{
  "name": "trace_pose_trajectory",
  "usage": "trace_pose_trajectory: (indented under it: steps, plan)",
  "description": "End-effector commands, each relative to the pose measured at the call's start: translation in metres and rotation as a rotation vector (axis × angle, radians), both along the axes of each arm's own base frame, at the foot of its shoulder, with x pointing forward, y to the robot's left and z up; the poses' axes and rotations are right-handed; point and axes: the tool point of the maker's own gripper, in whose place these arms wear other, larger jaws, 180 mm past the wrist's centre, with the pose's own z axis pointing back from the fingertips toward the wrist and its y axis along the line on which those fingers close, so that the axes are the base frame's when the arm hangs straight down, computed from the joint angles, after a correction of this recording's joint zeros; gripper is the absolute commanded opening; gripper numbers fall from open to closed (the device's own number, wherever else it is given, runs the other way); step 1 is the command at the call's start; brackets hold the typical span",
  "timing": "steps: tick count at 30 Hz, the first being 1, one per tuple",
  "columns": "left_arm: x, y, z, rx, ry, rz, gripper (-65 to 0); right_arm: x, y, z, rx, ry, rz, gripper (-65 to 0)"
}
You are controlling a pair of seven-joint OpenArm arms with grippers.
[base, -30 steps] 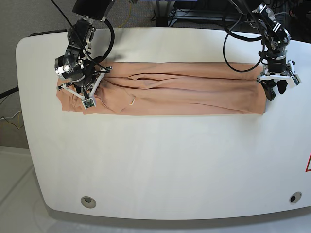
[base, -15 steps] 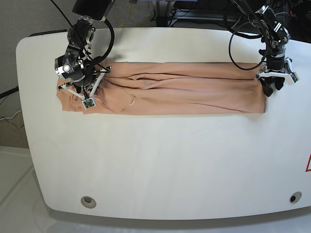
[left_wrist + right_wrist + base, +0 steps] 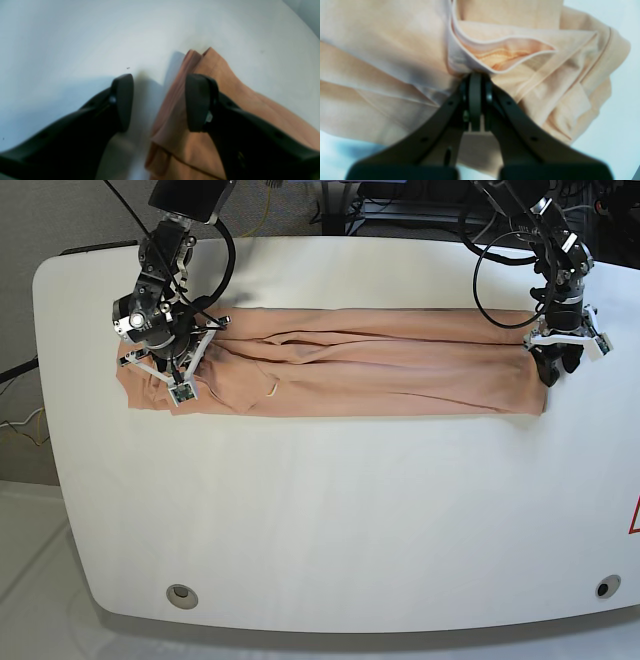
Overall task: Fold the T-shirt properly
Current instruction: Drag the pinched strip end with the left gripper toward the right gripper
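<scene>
On the white tabletop [image 3: 330, 520] the T-shirt [image 3: 380, 375] lies as a long narrow band running side to side, its sides apparently already turned in lengthwise, with the far end under each arm. Over the last second the band itself has not shifted; only the left claw [image 3: 556, 366] has moved, wandering a little along the band's right-hand end in the base view and settling again just above its corner. Its jaws stand well apart and hold nothing: the left wrist view shows one finger [image 3: 200, 102] over the layered, hemmed edge of the cloth and the other over bare surface, so the edge sits between them, not yet gripped. The right claw [image 3: 475, 82] has not stirred; it is closed tight on a pinch of fabric near the collar end, folds bunching around its tips. My reading is that one end is secured and the other is being lined up, so the crosswise fold has yet to begin.
</scene>
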Motion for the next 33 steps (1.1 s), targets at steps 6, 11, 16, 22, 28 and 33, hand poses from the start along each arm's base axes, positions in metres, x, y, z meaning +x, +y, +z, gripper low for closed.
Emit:
trace_pose_trajectory:
  steps: [6, 11, 16, 22, 28, 33]
  plan:
    - [0.0, -0.014, -0.01, -0.017, 0.05, -0.042, -34.4, -0.008, -0.008, -0.003, -0.037, 0.047, -0.003, -62.6]
    - [-0.001, -0.024, -0.015, -0.042, 0.051, -0.04, -34.4, -0.008, -0.008, -0.003, -0.037, 0.047, -0.003, -62.6]
    - [0.0, -0.026, -0.015, -0.041, 0.054, -0.048, -34.4, -0.008, -0.008, -0.003, -0.037, 0.047, -0.003, -62.6]
    - [-0.003, -0.04, -0.022, -0.047, 0.075, -0.09, -34.4, -0.008, -0.008, -0.003, -0.037, 0.047, -0.003, -62.6]
    - [-0.003, -0.042, -0.023, -0.05, 0.077, -0.094, -34.4, -0.008, -0.008, -0.003, -0.037, 0.047, -0.003, -62.6]
    - [-0.003, -0.042, -0.023, -0.05, 0.077, -0.094, -34.4, -0.008, -0.008, -0.003, -0.038, 0.046, -0.003, -62.6]
